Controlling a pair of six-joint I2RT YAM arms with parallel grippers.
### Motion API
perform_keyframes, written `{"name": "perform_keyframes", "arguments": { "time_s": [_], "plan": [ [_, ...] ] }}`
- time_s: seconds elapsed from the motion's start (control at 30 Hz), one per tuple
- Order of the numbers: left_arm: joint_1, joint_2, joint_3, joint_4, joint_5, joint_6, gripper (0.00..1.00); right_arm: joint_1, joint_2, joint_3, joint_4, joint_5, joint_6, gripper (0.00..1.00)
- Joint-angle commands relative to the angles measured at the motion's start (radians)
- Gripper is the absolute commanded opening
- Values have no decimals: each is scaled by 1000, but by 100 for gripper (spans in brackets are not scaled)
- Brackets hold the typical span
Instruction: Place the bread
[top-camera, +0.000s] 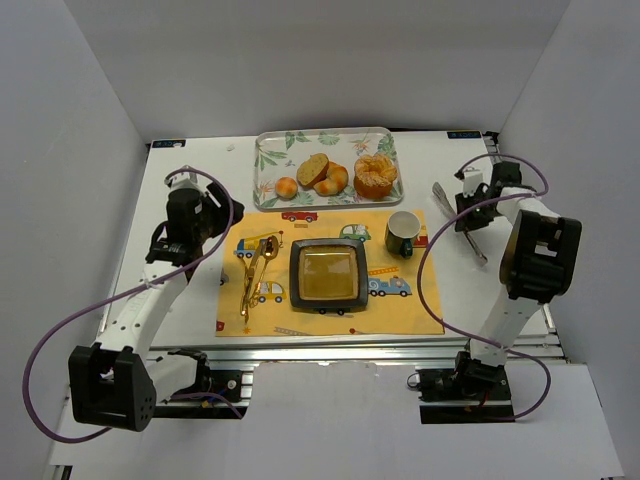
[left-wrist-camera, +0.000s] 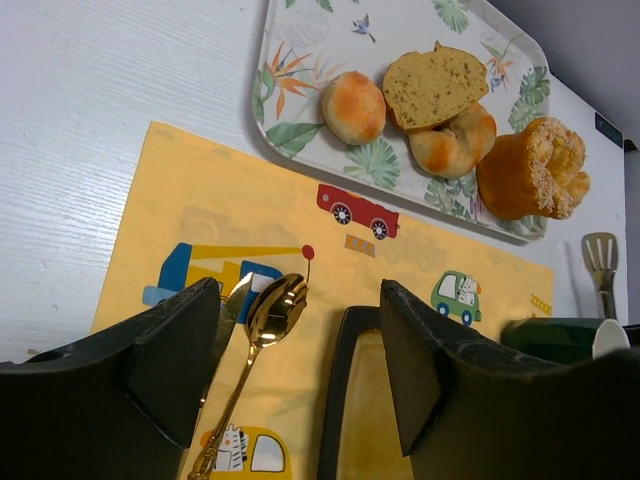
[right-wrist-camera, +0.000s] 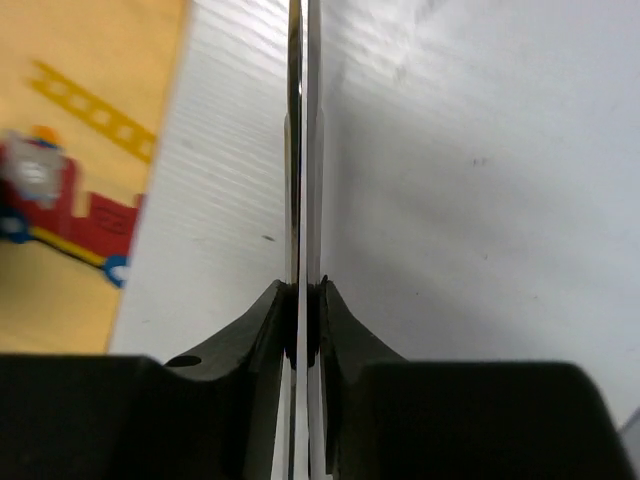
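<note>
The bread (top-camera: 286, 187) is a small round golden-brown bun at the left of the floral tray (top-camera: 270, 150). In the left wrist view the bread (left-wrist-camera: 352, 107) lies beside a cut slice. My left gripper (top-camera: 214, 216) is open and empty, left of the yellow placemat and short of the tray. In its own view the left gripper (left-wrist-camera: 298, 300) hovers over the gold spoon (left-wrist-camera: 270, 310) and the edge of the dark square plate (left-wrist-camera: 335, 400). My right gripper (top-camera: 468, 206) is shut on metal tongs (top-camera: 478, 248) at the table's right. They show edge-on in its own view (right-wrist-camera: 303, 150).
The tray also holds a cut bread slice, a curled roll and a ridged orange ring pastry (top-camera: 374, 177). The yellow placemat (top-camera: 400, 305) carries the plate (top-camera: 296, 275), the spoon (top-camera: 258, 268) and a green mug (top-camera: 402, 232). Grey walls enclose the table on three sides.
</note>
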Motion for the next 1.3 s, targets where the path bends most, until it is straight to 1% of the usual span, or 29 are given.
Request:
{"name": "perform_keyframes", "arguments": {
  "time_s": [0.0,0.03,0.07,0.1,0.13,0.17,0.2,0.23,0.27,0.33,0.47,0.6,0.83,0.97,1.07,1.13,1.27],
  "plan": [
    [9,-17,53,-11,13,18,75,42,-135,186,-90,-144,-80,19],
    [12,-17,63,-16,11,21,74,74,-142,229,-113,-167,-97,21],
    [12,-17,67,-22,11,24,74,93,-151,267,-127,-181,-91,27],
    [12,-18,70,-25,10,27,74,116,-152,306,-136,-185,-82,29],
    [15,-18,73,-28,10,29,74,163,-144,385,-167,-190,-76,31],
    [16,-21,76,-31,11,30,75,186,-138,425,-181,-195,-73,35],
    [16,-26,76,-31,10,30,75,209,-130,462,-190,-196,-56,37],
    [19,-29,76,-31,10,29,75,266,-116,528,-198,-201,-47,38],
    [18,-34,73,-33,10,27,75,289,-109,559,-211,-204,-41,41],
    [19,-51,67,-28,8,20,75,357,-84,632,-221,-205,-27,44],
    [19,-83,48,-28,2,7,75,446,-32,728,-261,-219,-24,46],
    [21,-118,36,-48,-15,3,75,519,11,771,-268,-215,-31,46],
    [24,-189,16,-102,-50,10,75,613,36,728,-285,-147,-152,47],
    [22,-204,8,-114,-53,10,75,653,57,717,-302,-95,-252,47],
    [24,-207,4,-118,-56,10,75,687,72,700,-301,-77,-294,47],
    [24,-209,2,-117,-56,12,75,708,97,696,-291,-66,-304,48],
    [24,-210,-2,-115,-53,4,75,742,158,736,-272,-26,-274,48]
  ]
}}
